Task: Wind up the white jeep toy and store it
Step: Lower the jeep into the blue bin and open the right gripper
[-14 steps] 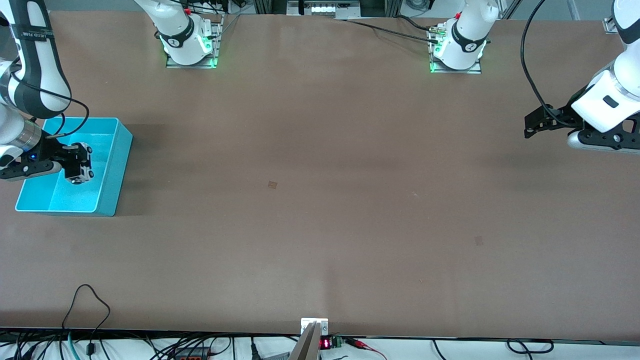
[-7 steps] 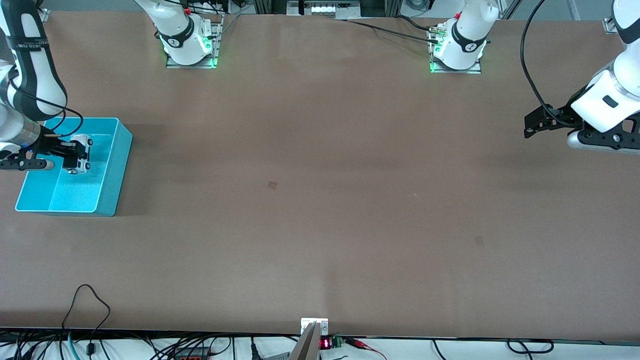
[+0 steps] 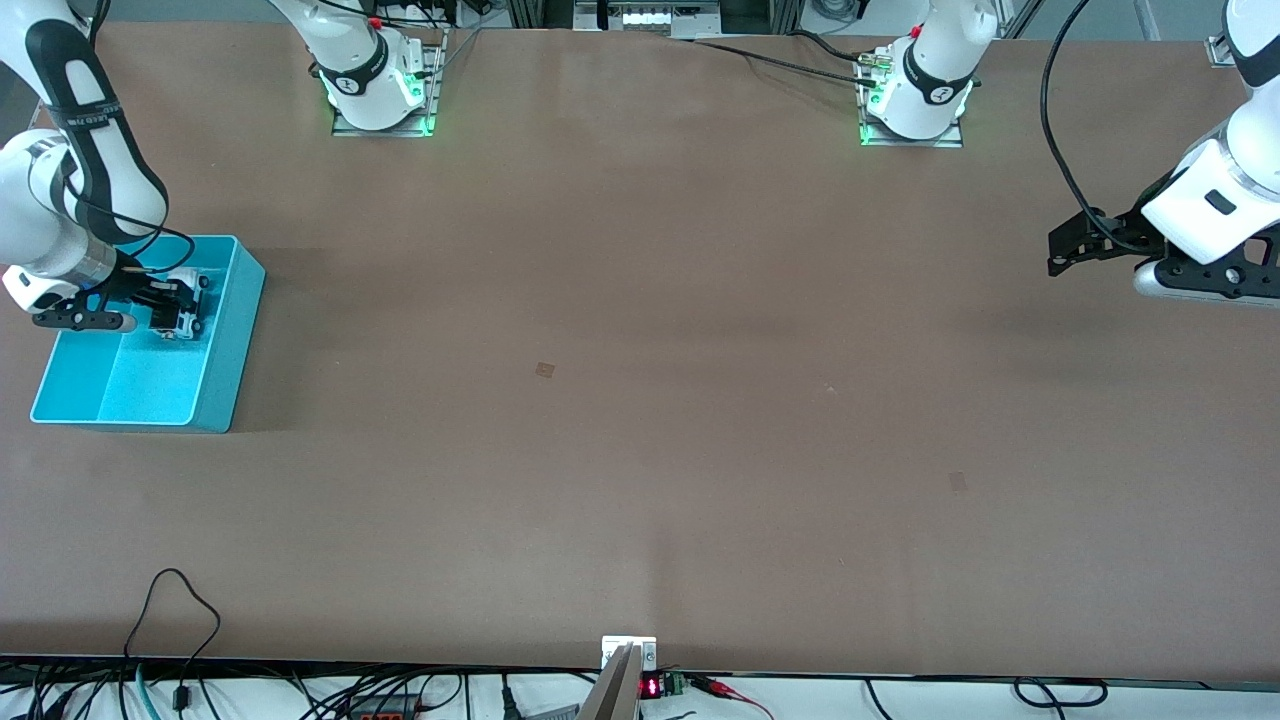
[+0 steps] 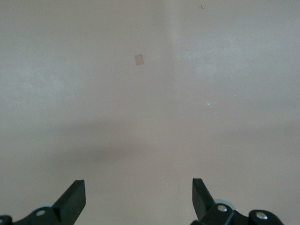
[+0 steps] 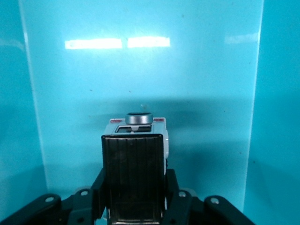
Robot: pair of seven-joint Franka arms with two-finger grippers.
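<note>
While our right hand (image 3: 178,312) clenches the boxy white jeep (image 5: 136,140) inside the glossy cyan bin (image 3: 228,340), our left hand (image 4: 138,199) waits released above the matte bench (image 3: 640,400).

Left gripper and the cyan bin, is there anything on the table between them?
No. In the front view, only bare brown table lies between the open, waiting left gripper and the cyan bin.

brown table (image 3: 640,400) carries a cyan bin (image 3: 225,360) at the right arm's end.
</note>
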